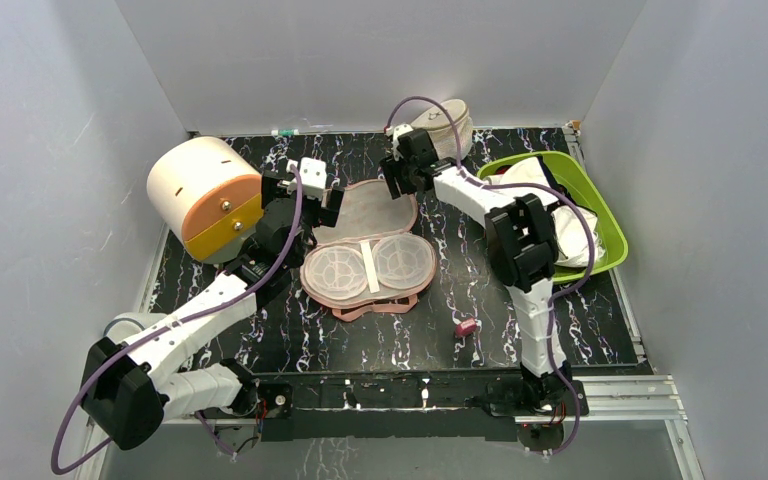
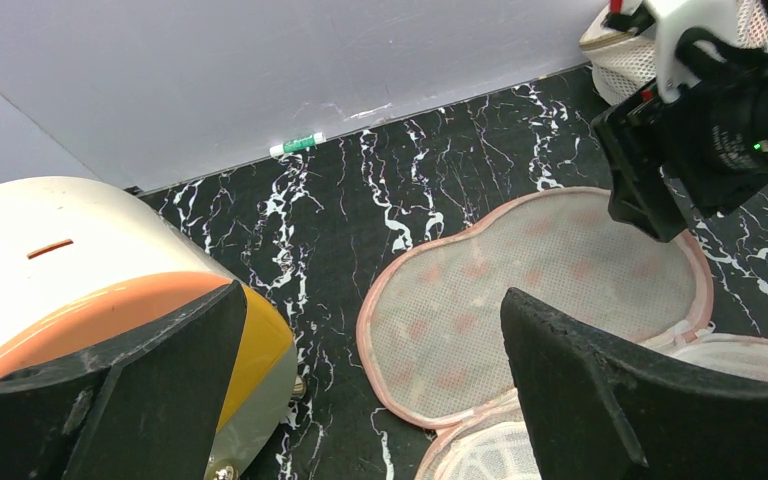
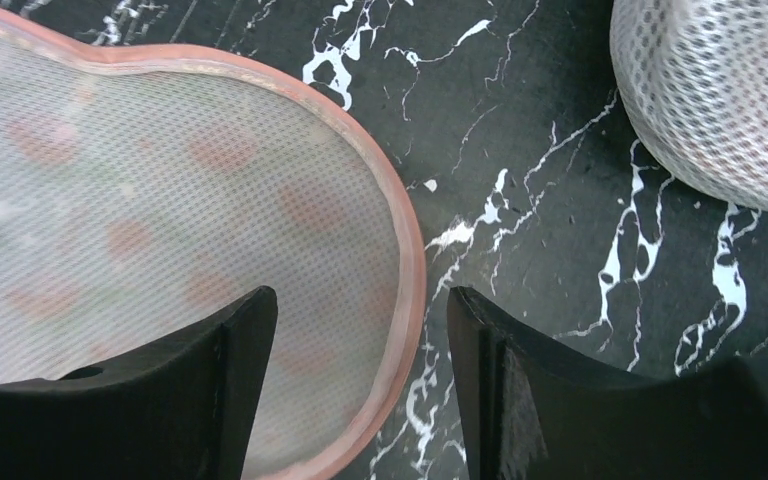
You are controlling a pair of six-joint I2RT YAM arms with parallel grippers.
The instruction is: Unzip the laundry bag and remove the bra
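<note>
The laundry bag (image 1: 368,262) lies unzipped and open flat at the table's middle. Its white mesh two-cup inside faces up and its peach lid (image 1: 368,210) is folded back behind it. My left gripper (image 1: 325,195) is open and empty, hovering at the lid's left edge (image 2: 540,290). My right gripper (image 1: 400,175) is open and empty, its fingertips (image 3: 250,330) straddling the lid's pink right rim (image 3: 405,280). A white padded garment with a dark strap, the bra (image 1: 578,238), lies in the green bin, partly hidden by my right arm.
A cream and orange drum (image 1: 205,195) stands at the left, close to my left gripper (image 2: 370,400). A beige mesh pouch (image 1: 450,122) sits at the back wall. The green bin (image 1: 615,235) is at the right. A small red object (image 1: 466,326) lies near the front.
</note>
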